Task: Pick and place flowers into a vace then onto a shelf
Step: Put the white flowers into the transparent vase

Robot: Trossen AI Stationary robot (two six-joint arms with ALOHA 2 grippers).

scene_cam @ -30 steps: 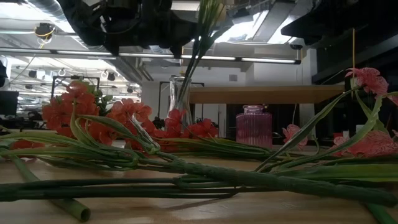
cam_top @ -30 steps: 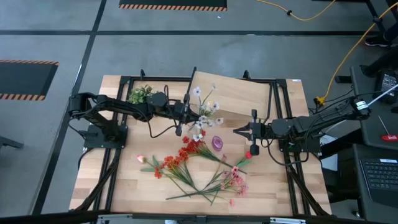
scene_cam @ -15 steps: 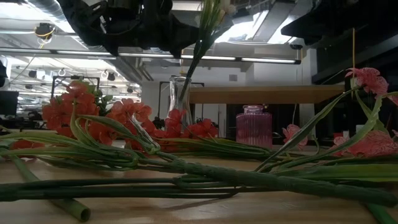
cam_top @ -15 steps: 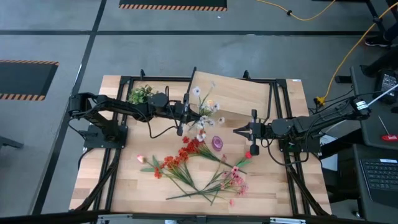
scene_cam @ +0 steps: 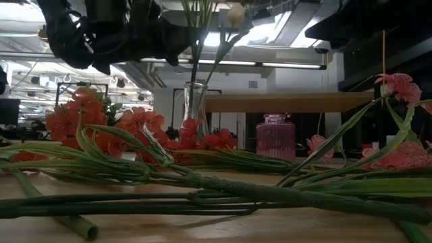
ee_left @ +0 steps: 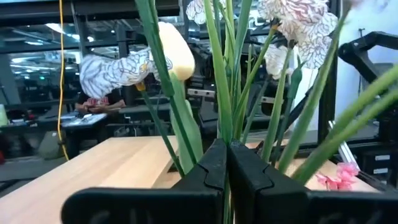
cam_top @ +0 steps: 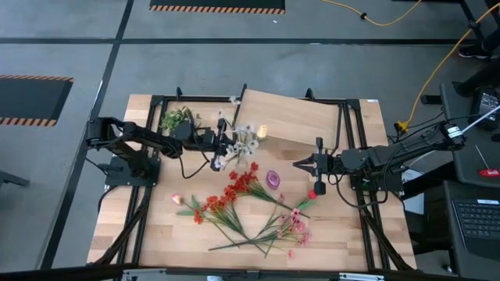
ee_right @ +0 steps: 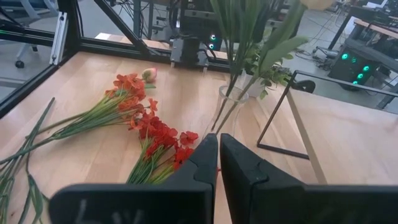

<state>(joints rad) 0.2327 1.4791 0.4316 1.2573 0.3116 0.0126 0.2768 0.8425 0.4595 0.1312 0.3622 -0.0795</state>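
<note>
My left gripper [cam_top: 221, 146] is shut on a bunch of flowers [cam_top: 244, 139] with white and pale yellow blooms, above the clear glass vase [scene_cam: 194, 101]. The stalks run down into the vase, which also shows in the right wrist view [ee_right: 233, 104]. Loose red, orange and pink flowers [cam_top: 234, 199] lie flat on the tabletop. The shelf [cam_top: 301, 121], a light-wood board on black legs, stands at the far middle. My right gripper [cam_top: 297, 164] is shut and empty, hovering right of the vase. My left gripper pinches several green stalks [ee_left: 225, 124] of the bunch between its two fingers, partway along their length. The fingers come level from the table's left and lie across the stalks. The bunch stands nearly upright, blooms above the fingers, its lower stalks [scene_cam: 195, 74] inside the vase.
A pink glass jar [cam_top: 273, 179] stands between the vase and my right gripper. A small green leafy tuft [cam_top: 176, 119] sits at the far left. The loose stems spread over the table's near half. A black frame rims the table.
My left gripper has gone toward the table's left edge with the white bunch. The blooms have swung left with it, and the stalks now stand more upright in the vase than before.
</note>
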